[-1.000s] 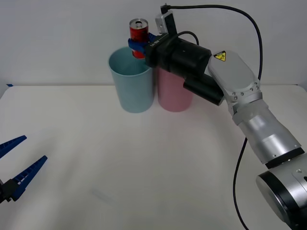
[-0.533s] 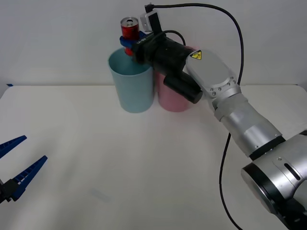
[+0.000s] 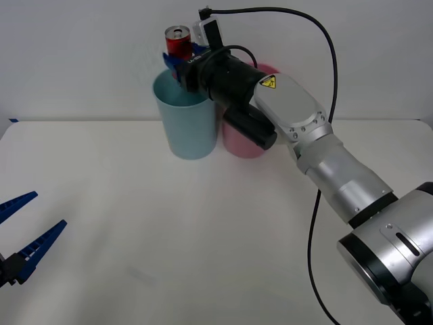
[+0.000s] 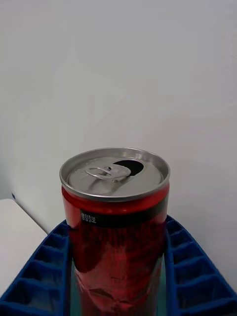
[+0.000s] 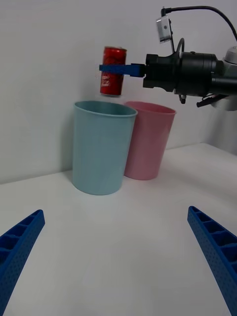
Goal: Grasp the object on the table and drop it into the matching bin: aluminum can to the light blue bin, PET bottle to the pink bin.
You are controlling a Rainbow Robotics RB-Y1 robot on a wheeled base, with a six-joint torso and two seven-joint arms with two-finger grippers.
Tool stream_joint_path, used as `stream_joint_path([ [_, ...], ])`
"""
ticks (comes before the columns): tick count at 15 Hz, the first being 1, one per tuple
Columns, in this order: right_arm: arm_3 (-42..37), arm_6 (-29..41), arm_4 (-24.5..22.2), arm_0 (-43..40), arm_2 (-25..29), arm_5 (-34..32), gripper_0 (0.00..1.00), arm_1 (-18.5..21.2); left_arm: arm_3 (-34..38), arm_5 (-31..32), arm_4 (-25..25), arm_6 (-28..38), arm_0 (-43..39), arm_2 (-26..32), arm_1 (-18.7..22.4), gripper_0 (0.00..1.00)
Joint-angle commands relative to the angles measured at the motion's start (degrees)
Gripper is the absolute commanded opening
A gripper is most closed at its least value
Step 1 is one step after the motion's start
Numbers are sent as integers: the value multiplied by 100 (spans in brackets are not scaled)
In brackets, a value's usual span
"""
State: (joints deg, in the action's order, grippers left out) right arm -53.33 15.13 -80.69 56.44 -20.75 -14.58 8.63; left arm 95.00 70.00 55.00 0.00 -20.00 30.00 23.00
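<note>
Can upright above bin: your right gripper (image 3: pixel 181 61) is releasing the small red aluminium can (image 3: pixel 177 43), its long axis vertical, directly over the tall pale-blue plastic bin (image 3: pixel 187 122) near the white table's (image 3: pixel 203 237) far edge.

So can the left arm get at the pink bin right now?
Probably not easily. The left gripper is open well above the table's near left edge, the blue bin stands between, and the right arm crosses the pink bin.

The aluminum can (image 4: pixel 116 232) has a glossy red body and brushed silver metal top. Below it, the light blue bin (image 3: pixel 185 122) and neighbouring pink bin (image 3: pixel 242 141) are smooth plastic; the surface (image 3: pixel 203 237) is matt white.
</note>
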Motion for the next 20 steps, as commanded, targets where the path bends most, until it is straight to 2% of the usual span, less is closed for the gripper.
stream_joint_path([
  [1,-2,-10,27,7,0,17,100,-2,0,0,0,0,0,0,0,100],
  [6,-125,-133,194,-81,0,-44,100,86,0,0,0,0,0,0,0,100],
  [9,-793,-151,203,-555,-35,-44,100,288,0,0,0,0,0,0,0,100],
  [15,-2534,-142,467,-1795,-123,-519,100,1123,0,0,0,0,0,0,0,100],
  [20,-3694,-257,1003,-2867,-96,-932,100,2029,0,0,0,0,0,0,0,100],
])
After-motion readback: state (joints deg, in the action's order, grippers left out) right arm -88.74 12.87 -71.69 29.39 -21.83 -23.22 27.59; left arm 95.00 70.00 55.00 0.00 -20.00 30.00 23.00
